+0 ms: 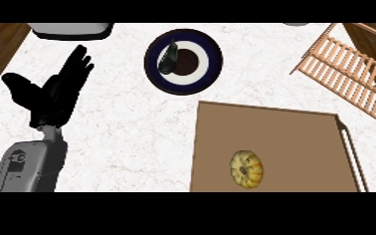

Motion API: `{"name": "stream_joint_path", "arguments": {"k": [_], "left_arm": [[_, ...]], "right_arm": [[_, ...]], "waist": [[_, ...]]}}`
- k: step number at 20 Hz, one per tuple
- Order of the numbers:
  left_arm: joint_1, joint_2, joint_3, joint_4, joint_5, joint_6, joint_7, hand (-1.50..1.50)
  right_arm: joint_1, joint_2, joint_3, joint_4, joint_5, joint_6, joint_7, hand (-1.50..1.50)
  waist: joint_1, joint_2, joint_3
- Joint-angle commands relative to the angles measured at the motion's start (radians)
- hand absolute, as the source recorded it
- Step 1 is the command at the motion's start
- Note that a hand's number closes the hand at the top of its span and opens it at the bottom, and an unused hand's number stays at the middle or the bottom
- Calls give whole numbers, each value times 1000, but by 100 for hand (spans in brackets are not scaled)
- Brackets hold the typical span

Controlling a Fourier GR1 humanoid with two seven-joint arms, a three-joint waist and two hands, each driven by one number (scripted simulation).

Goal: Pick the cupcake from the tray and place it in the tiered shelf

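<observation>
Left hand (pixel 53 87), fingers spread and holding nothing, rests over the counter; the right hand is out of view. The cupcake (pixel 246 169) sits untouched on the brown tray (pixel 294 134), well to the hand's right and nearer the robot. The slatted wooden tiered shelf (pixel 341 64) lies far right. Judged stage: before the pick; next, a reach and grasp.

Your white marbled worktop (pixel 132 129), a brown tray (pixel 294 139) resting on it at five o'clock, a dark-rimmed plate (pixel 208 74) at twelve o'clock, a slatted wooden tiered shelf (pixel 341 67) at two o'clock, a grey-white object (pixel 70 30) at eleven o'clock.
</observation>
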Motion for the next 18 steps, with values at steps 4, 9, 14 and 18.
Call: {"name": "stream_joint_path", "arguments": {"k": [4,9,14,18], "left_arm": [[1,-4,-14,-58,-5,9,53,0],[22,-36,-30,-31,-31,19,-18,0],[1,-33,-33,-18,-26,11,1,0],[27,-30,-32,-51,-17,4,12,0]], "right_arm": [[-185,30,-7,249,62,-128,-84,-150],[-297,-14,-43,343,38,-86,-115,-150],[-322,-95,-50,455,52,12,-141,-150],[-307,-131,-8,492,68,222,-75,-150]], "waist": [[19,2,2],[11,3,2],[22,11,4],[24,9,4]]}}
